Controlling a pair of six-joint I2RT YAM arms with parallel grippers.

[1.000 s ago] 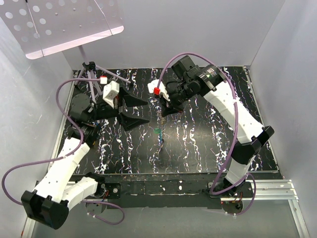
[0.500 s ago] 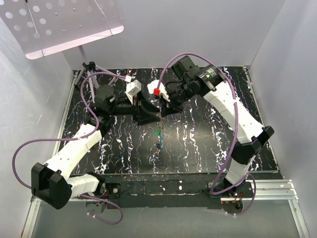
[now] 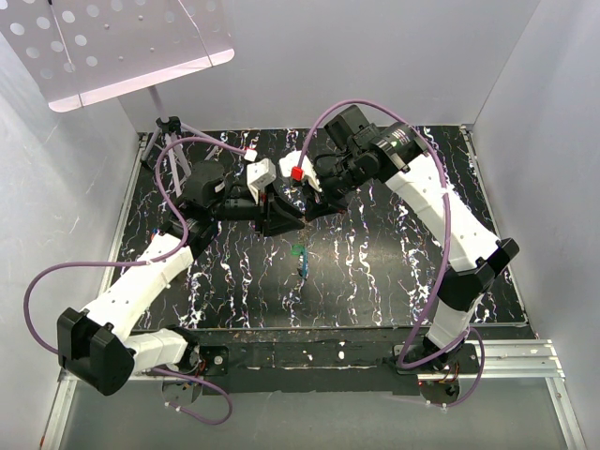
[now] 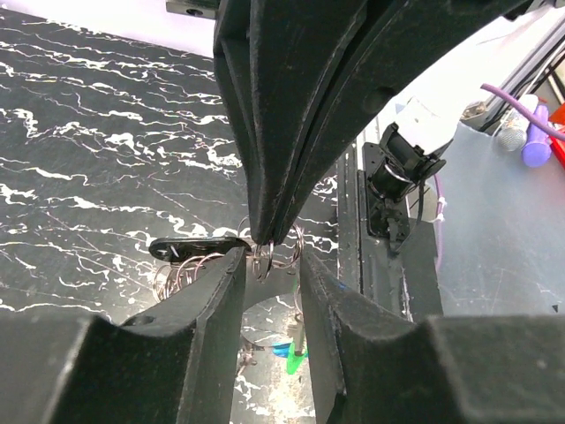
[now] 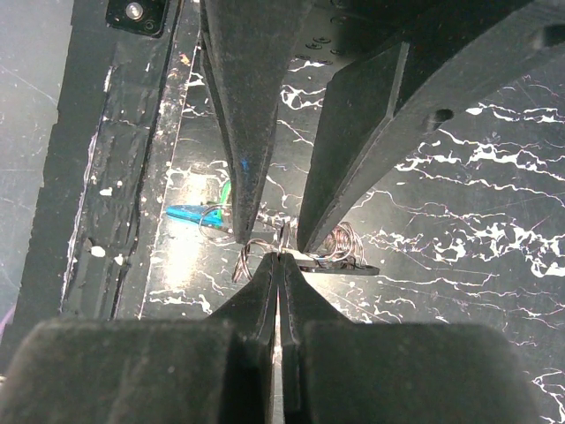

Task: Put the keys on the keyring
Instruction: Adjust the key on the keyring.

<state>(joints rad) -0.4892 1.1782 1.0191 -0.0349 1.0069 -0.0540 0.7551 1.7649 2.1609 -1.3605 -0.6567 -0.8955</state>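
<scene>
Left pincer [image 4: 268, 261] ajar, right pincer [image 5: 279, 261] tight

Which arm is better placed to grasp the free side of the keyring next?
Left. The left fingers stand apart on both sides of the keyring, ready to close, while the right fingers are shut on it and would probably drop it if they opened.

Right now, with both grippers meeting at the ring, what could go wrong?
1. The right gripper pinches the thin keyring only at its very tips, so a nudge could twist it or knock it free.
2. The left gripper stands open, straddling those tips. Closing might clamp them instead of the wire.
3. The keys hang below the grippers, and a dropped ring may take them down with it.
</scene>
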